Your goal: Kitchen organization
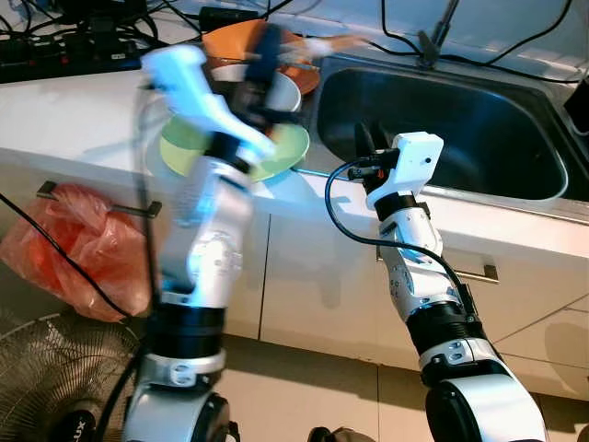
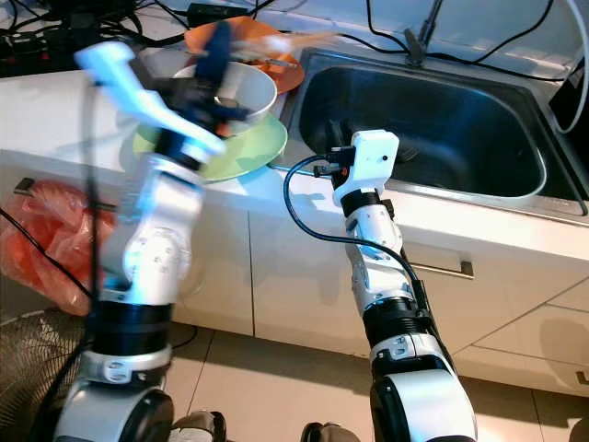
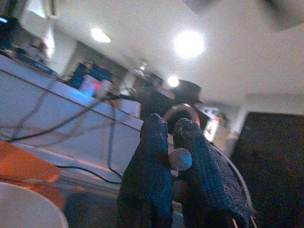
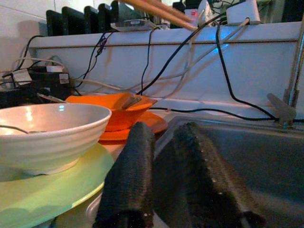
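Note:
My left arm is raised and motion-blurred over the dishes at the back of the counter. Its gripper (image 1: 267,51) is shut on a pair of wooden chopsticks (image 4: 161,12), whose round end shows between the fingers (image 3: 180,159). Below it a white bowl (image 2: 244,92) sits on a light green plate (image 2: 248,147). Behind them an orange bowl (image 4: 118,111) rests on an orange plate (image 2: 276,69). My right gripper (image 1: 370,138) hovers at the near left rim of the steel sink (image 1: 460,120). Its fingers (image 4: 128,175) stand narrowly open with nothing between them.
A faucet (image 4: 285,107) stands at the sink's back edge. Cables and power strips (image 1: 55,46) run along the back wall. A red plastic bag (image 1: 78,249) hangs from a cabinet handle, and a floor fan (image 1: 55,387) stands at the lower left.

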Available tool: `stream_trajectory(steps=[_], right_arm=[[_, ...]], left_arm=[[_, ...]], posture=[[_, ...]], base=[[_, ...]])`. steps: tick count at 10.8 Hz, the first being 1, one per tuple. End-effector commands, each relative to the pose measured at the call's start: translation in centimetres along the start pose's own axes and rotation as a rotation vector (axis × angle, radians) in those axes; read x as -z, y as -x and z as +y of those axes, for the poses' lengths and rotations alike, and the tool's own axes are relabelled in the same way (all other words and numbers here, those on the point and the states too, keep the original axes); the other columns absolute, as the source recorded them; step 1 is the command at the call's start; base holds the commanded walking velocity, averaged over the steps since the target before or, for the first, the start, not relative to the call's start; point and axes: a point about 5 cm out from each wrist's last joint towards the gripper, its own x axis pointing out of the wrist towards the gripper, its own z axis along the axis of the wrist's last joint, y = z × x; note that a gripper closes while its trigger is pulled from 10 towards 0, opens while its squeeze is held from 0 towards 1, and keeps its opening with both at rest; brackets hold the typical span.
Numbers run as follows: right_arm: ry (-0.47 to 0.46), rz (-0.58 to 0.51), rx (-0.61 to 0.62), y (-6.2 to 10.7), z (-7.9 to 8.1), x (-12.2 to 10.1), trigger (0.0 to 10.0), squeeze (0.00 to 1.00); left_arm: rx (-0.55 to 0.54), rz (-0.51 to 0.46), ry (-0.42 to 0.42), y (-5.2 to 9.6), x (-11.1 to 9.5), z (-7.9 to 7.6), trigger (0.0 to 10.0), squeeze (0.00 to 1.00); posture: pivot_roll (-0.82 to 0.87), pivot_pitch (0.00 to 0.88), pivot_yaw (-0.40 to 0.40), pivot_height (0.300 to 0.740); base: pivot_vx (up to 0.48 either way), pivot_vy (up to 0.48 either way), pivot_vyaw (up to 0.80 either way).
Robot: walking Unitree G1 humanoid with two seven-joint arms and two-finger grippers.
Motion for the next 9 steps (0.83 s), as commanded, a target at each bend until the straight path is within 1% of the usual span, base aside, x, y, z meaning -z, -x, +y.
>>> stream_trajectory(steps=[1,2,4,5,6,7,8,9], right_arm=[[0.001,0.000,0.026,-0.1,-0.6,-0.1,10.0,1.00],[0.005,0.000,0.032,-0.1,-0.7,-0.1,10.0,1.00],[0.039,0.002,0.056,-0.1,-1.3,-0.2,10.0,1.00],[0.053,0.004,0.057,-0.1,-1.4,-0.2,10.0,1.00],[0.086,0.014,0.061,-0.1,-1.6,-0.2,10.0,0.00],[0.131,0.005,0.050,-0.1,-1.6,-0.3,10.0,0.00],[0.131,0.005,0.050,-0.1,-1.6,-0.3,10.0,0.00],[0.260,-0.018,0.026,-0.1,-1.5,-0.6,10.0,0.00]], left_arm=[[0.067,0.025,0.002,-0.4,0.5,-1.4,10.0,0.00],[0.074,0.039,0.000,-0.4,0.8,-1.6,10.0,0.00],[0.078,0.097,-0.029,-0.3,1.7,-1.6,10.0,0.00],[0.080,0.106,-0.033,-0.3,1.8,-1.6,10.0,0.00],[0.085,0.119,-0.040,-0.2,1.9,-1.6,10.0,0.00],[0.088,0.137,-0.052,-0.2,2.1,-1.6,10.0,0.00],[0.088,0.137,-0.052,-0.2,2.1,-1.6,10.0,0.00],[0.096,0.173,-0.064,0.0,2.5,-1.6,10.0,0.00]], posture=[[0.09,0.085,-0.067,0.740],[0.09,0.086,-0.066,0.740],[0.09,0.090,-0.062,0.740],[0.09,0.090,-0.062,0.740],[0.09,0.091,-0.062,0.740],[0.09,0.092,-0.062,0.740],[0.09,0.092,-0.062,0.740],[0.09,0.094,-0.061,0.740]], base=[[0.000,0.000,0.00],[0.000,0.000,0.00],[0.000,0.000,0.00],[0.000,0.000,0.00],[0.000,0.000,0.00],[0.000,0.000,0.00],[0.000,0.000,0.00],[0.000,0.000,0.00]])
